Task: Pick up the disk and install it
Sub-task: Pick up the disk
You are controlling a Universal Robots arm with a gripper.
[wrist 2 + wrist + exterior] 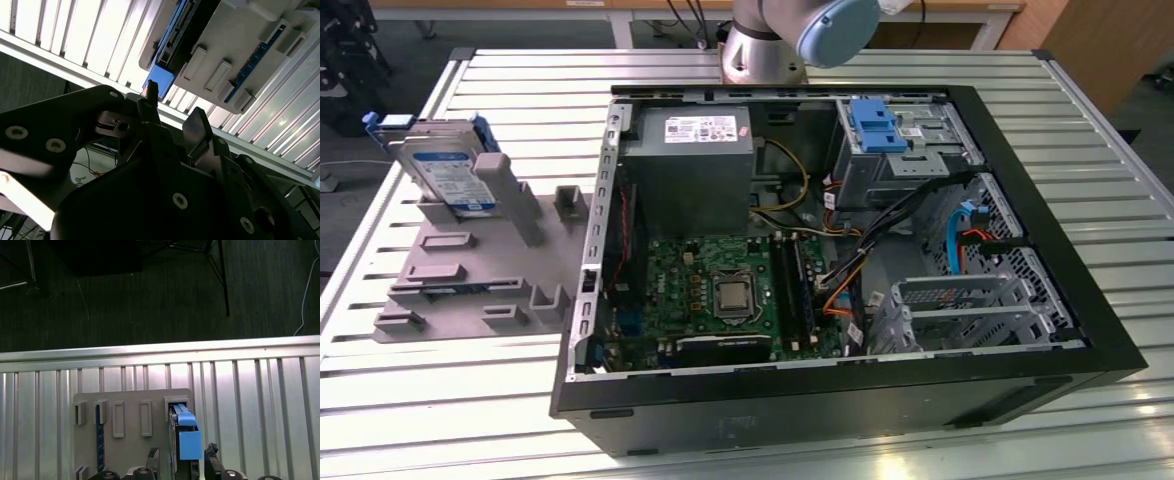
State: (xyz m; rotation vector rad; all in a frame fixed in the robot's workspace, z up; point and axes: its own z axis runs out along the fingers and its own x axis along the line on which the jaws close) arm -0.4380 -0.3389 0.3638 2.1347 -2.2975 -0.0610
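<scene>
The disk (pixel 440 165) is a silver drive with a white-and-blue label in a blue bracket. It stands leaning in a grey holder plate (pixel 467 265) at the exterior view's left, with nothing touching it there. In the first wrist view the disk (pixel 182 432) appears edge-on in the holder plate (pixel 125 440), lined up between my two dark fingertips (pixel 212 450). My gripper (pixel 182 454) is part open and just above the disk. In the second wrist view the gripper (pixel 174 107) stands part open, with the blue bracket end of the disk (pixel 160 77) beyond the fingers.
An open computer case (pixel 1067 300) lies on the slatted metal table (pixel 520 80), holding a grey power supply (pixel 691 150), a motherboard (pixel 720 290) and a lone blue bracket (pixel 878 125) in a drive bay. The arm's base (pixel 774 45) stands behind the case. Dark floor lies past the table edge (pixel 160 352).
</scene>
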